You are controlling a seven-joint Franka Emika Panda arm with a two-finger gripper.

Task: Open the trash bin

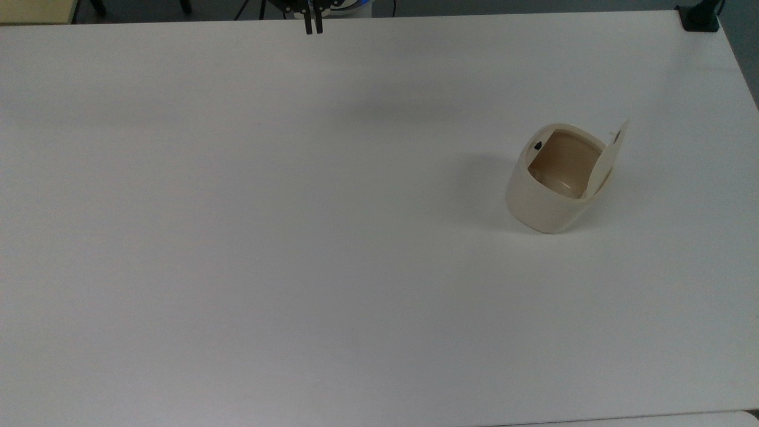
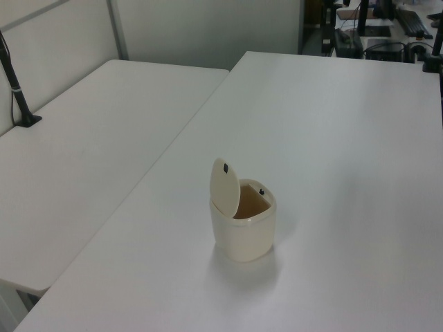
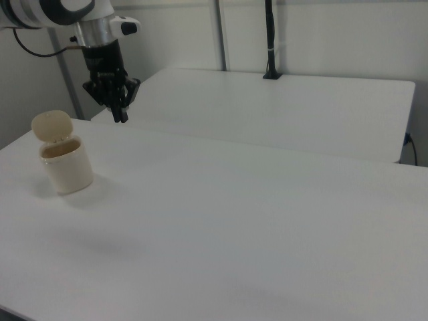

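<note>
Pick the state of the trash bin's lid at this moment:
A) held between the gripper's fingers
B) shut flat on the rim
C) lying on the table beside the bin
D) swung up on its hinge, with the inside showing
D: the lid of the trash bin stands up from the rim, the tan inside shows, and the gripper hangs well apart from it.
</note>
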